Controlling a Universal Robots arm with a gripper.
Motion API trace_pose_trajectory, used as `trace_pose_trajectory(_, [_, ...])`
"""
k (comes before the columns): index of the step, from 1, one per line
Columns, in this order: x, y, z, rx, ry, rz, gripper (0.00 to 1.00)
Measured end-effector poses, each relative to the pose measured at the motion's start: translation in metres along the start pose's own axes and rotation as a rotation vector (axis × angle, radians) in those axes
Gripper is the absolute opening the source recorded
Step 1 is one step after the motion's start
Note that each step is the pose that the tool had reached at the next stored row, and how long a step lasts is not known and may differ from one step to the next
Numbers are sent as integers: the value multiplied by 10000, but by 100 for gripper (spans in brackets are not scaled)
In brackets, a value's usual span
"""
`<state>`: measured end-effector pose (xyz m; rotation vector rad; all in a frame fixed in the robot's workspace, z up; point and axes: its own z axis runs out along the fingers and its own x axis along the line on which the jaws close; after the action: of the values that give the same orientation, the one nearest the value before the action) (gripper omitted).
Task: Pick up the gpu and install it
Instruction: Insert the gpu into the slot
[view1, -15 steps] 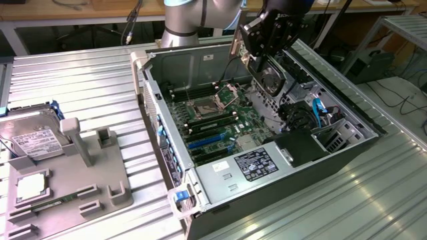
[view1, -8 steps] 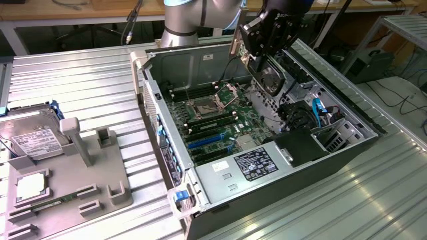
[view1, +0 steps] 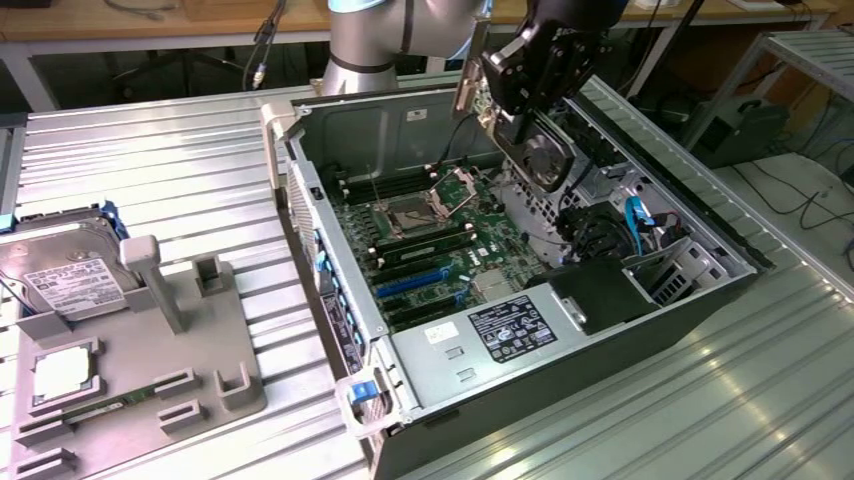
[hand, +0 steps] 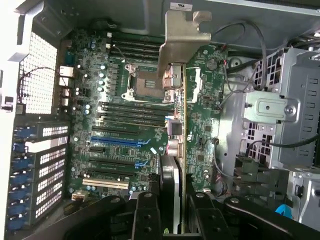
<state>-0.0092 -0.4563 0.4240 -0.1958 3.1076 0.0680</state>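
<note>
You've got the pincer (view1: 518, 95) at the upper middle of the frame, pinching the gpu (view1: 545, 152). The card hangs tilted over the open computer case (view1: 387, 130), above its motherboard (view1: 427, 240). At left on the surface (view1: 160, 170), a hard drive (view1: 67, 280) rests in a grey holder (view1: 187, 370).

The gpu (view1: 534, 150), a thin black card with a round fan (view1: 547, 158) on one face and a silver bracket (hand: 177, 40) at one end, is hanging tilted on edge in the gripper (view1: 518, 100), over the far end of the open case (view1: 310, 215), above the motherboard (view1: 427, 240).
</note>
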Motion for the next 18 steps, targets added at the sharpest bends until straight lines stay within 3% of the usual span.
trace_pose_trajectory(5, [2,0,0,-29,41,-985,28])
trace_pose_trajectory(18, [4,-1,0,-74,104,-2479,28])
